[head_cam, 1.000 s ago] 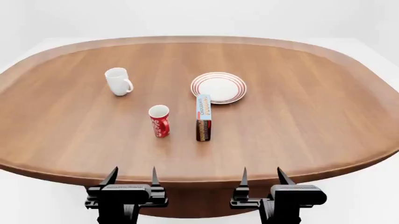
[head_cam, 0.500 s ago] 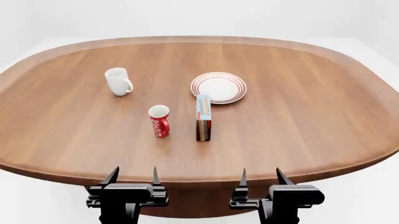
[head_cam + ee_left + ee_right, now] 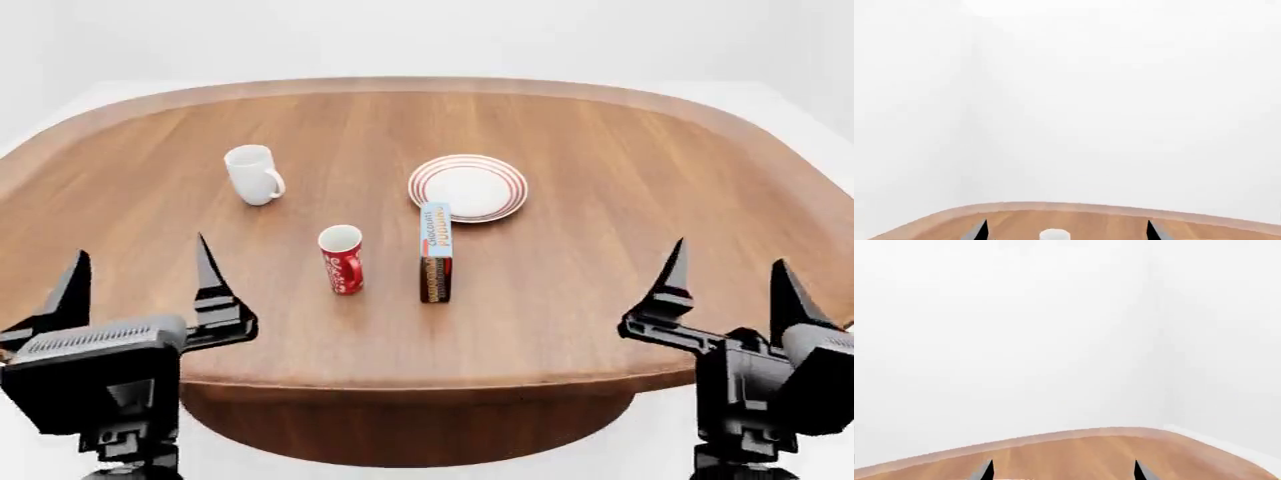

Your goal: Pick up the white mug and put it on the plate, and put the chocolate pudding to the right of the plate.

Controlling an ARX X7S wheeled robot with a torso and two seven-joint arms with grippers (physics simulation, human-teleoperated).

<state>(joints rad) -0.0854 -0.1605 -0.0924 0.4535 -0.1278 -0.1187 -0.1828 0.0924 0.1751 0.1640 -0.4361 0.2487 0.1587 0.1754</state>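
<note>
On the wooden tabletop (image 3: 641, 180), seen from the head view, the white mug (image 3: 252, 174) stands upright toward the far left, its loop handle turned toward the right and the near side, well apart from everything else. Right of it, past the middle of the tabletop, lies the plate (image 3: 469, 187), a round white dish with red rings at its rim, with nothing on it. Just in front of the plate's near-left edge stands the chocolate pudding (image 3: 437, 252), a slim box on end with its light blue lettered face turned up and away and its dark brown end facing the camera; whether its far end touches the plate's rim cannot be told. Beside the box, to the left and a little apart from it, stands a red cup (image 3: 342, 258) with white lettering, upright. The left gripper (image 3: 138, 280) hangs above the near left edge of the tabletop with its jaws spread wide and nothing between them. The right gripper (image 3: 730, 277) hangs above the near right edge, its jaws likewise parted and empty. Both are well apart from all four things. The left wrist view shows only the tabletop's far rim, a white wall and the top of the white mug (image 3: 1054, 234) between the two finger points.
</note>
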